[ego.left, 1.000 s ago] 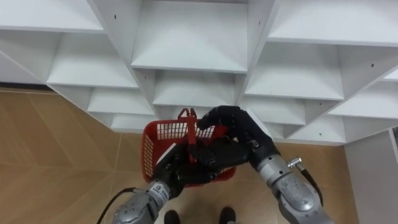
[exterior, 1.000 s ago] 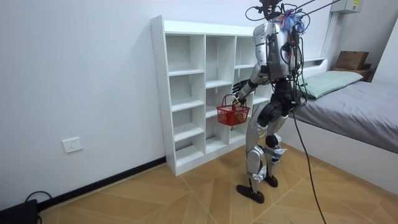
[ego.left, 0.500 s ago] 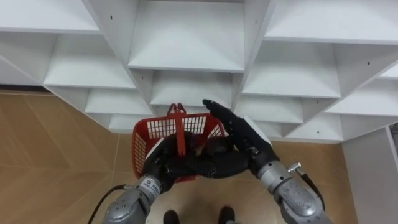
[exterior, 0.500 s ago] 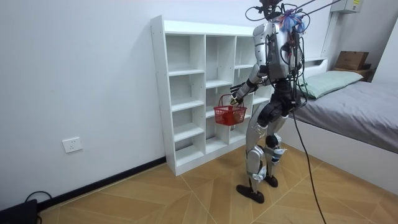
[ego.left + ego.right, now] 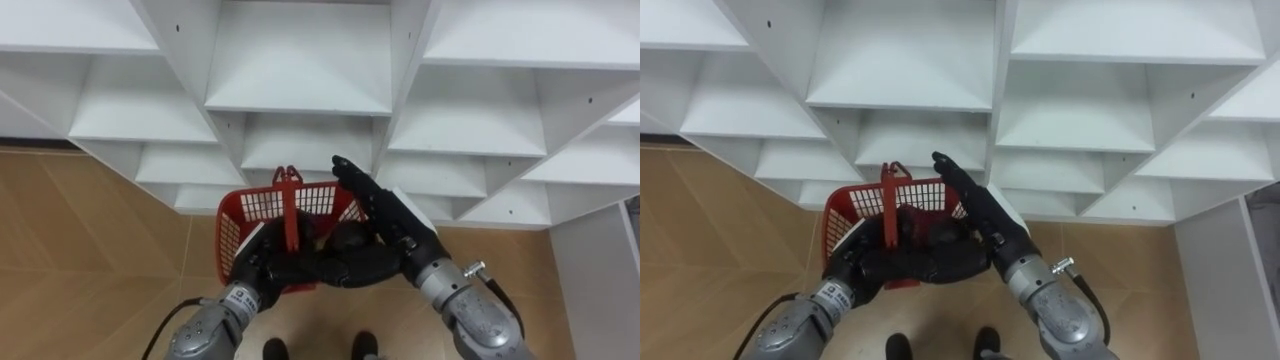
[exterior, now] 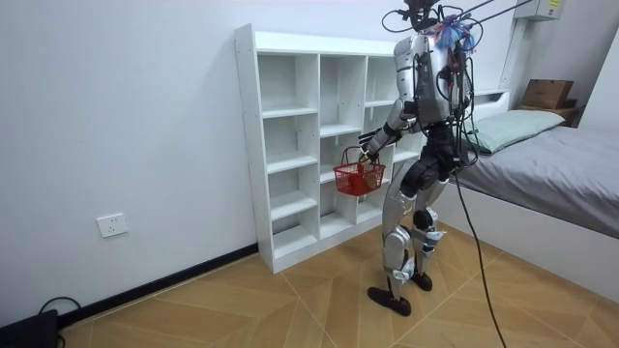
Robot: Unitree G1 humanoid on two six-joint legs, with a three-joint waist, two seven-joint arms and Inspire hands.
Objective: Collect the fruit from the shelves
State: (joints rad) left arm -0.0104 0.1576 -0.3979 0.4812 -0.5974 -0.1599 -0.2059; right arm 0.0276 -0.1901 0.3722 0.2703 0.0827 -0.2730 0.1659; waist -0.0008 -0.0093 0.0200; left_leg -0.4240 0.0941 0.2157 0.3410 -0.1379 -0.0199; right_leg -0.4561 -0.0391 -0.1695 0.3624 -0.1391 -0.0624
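Red basket (image 5: 262, 208) sits low and central in your eye views, left hand (image 5: 262, 266) curled round its handle, right hand (image 5: 385, 215) straight-fingered over it, before white shelves (image 5: 300, 60) on wood floor (image 5: 90, 250).

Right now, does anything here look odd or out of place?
Nothing stands out. The red basket sits upright in the left robot hand, the right robot hand flat over it, before the white shelves. No spill.
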